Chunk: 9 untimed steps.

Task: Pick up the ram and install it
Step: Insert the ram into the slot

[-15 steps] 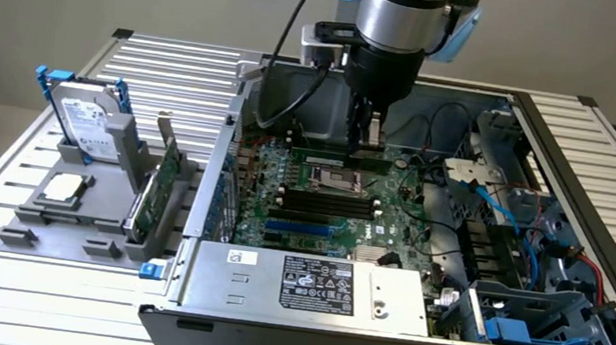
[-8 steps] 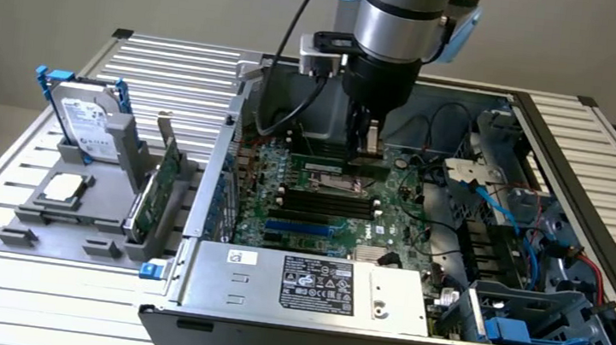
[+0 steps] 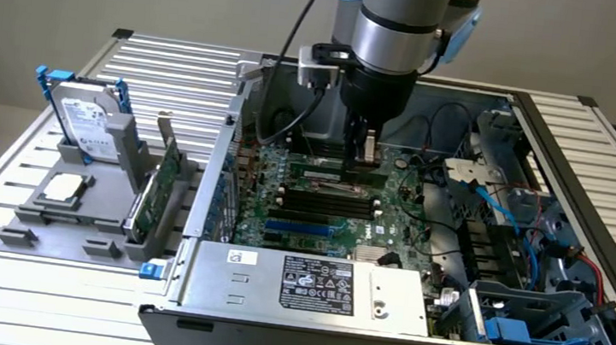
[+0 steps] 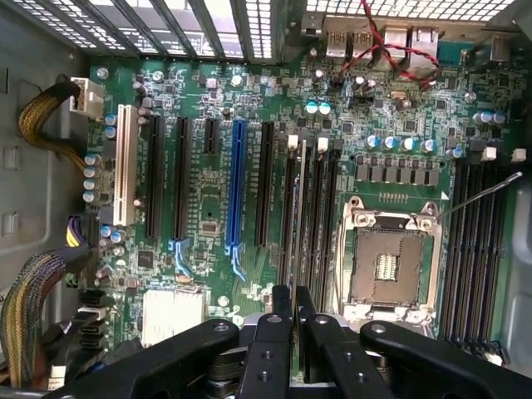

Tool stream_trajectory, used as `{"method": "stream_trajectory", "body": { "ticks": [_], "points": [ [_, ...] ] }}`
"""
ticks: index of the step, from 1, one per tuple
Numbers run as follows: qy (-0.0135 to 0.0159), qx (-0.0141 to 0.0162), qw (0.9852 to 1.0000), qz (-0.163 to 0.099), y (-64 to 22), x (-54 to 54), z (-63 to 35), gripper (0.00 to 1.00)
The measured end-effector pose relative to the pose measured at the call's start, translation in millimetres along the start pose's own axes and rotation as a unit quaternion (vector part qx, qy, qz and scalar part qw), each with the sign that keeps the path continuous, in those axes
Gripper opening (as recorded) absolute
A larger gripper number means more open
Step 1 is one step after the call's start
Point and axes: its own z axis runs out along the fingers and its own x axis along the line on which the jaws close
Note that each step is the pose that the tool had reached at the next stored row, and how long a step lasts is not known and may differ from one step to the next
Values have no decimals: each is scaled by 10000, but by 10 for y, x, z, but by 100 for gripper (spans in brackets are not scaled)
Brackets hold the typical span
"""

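Pinched edge-on in the end effector (image 4: 293, 303), ram (image 4: 289, 258) over memory slots (image 4: 320, 216).

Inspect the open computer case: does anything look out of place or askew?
The CPU socket sits empty, and a thin metal lever beside it sticks out at an angle, seemingly unlatched. Nothing else looks askew.

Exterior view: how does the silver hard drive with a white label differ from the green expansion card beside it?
The silver hard drive is a thick box; the green expansion card is a thin board. The hard drive stands farther to the exterior view's left; the card stands nearer the open computer case. Both stand in the grey holder.
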Motion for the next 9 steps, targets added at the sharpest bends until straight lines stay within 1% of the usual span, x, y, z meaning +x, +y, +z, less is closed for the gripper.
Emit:
{"method": "stream_trajectory", "body": {
  "ticks": [9],
  "points": [
    [6,-1,10000,0,-3,16,165,14]
  ]
}}
